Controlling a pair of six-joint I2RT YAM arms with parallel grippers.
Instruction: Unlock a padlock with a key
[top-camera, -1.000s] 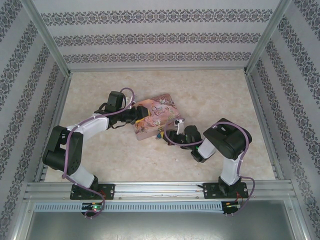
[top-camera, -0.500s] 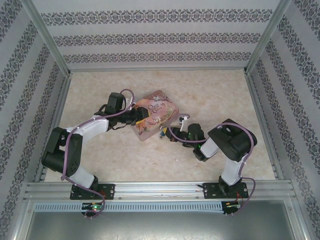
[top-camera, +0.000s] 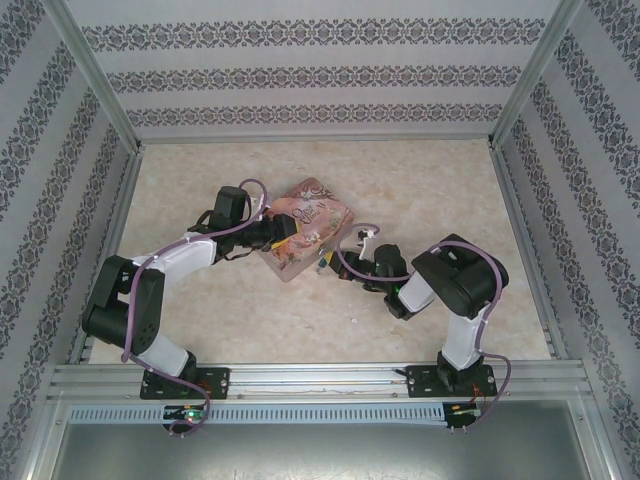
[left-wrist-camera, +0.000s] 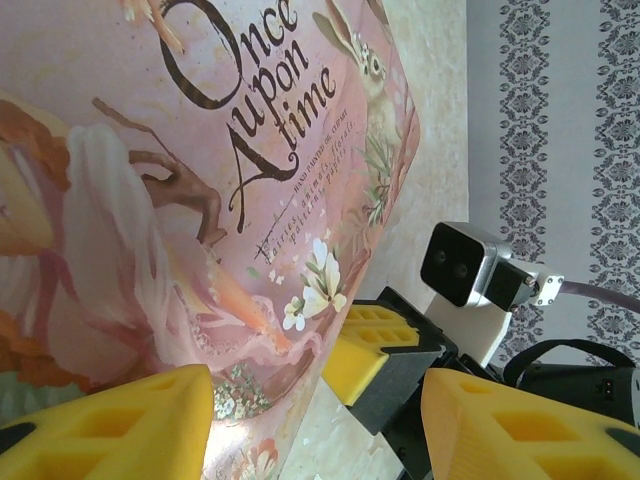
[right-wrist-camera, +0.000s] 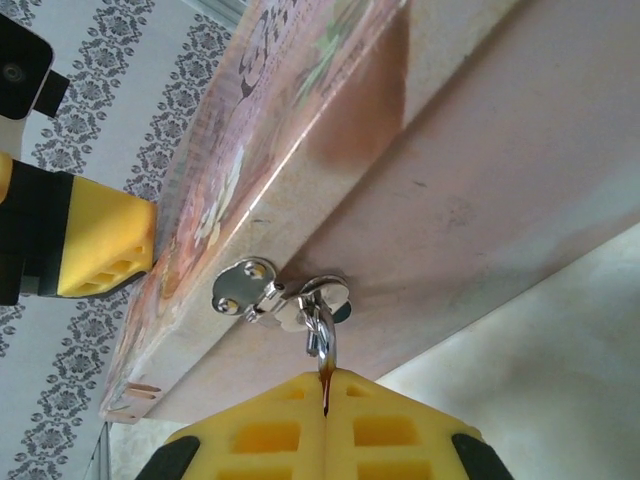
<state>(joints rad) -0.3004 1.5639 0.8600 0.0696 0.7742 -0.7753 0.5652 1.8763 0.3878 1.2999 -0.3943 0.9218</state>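
Observation:
The pink tin (top-camera: 308, 228) stands tipped up between the two arms. A silver hasp (right-wrist-camera: 247, 285) sits on its side wall. The padlock's thin silver shackle (right-wrist-camera: 324, 345) hangs through that hasp. My right gripper (right-wrist-camera: 325, 380) is shut on the padlock, hiding its body between the yellow pads; seen from above, this gripper (top-camera: 334, 262) is at the tin's near right edge. My left gripper (left-wrist-camera: 315, 385) is open around the tin's (left-wrist-camera: 200, 200) lower corner, its left finger (left-wrist-camera: 110, 425) against the lid and its right finger (left-wrist-camera: 520, 425) apart from it. The key is hidden.
Patterned walls and a metal frame (top-camera: 100, 110) enclose the beige table (top-camera: 420, 190). The right gripper's finger (left-wrist-camera: 375, 345) and camera (left-wrist-camera: 465, 265) sit close behind the tin's edge in the left wrist view. There is free table behind and to the right of the tin.
The tin has turned and tipped up from lying flat, its outline now narrower from above. The right wrist has shifted slightly with it. The left arm has barely moved.

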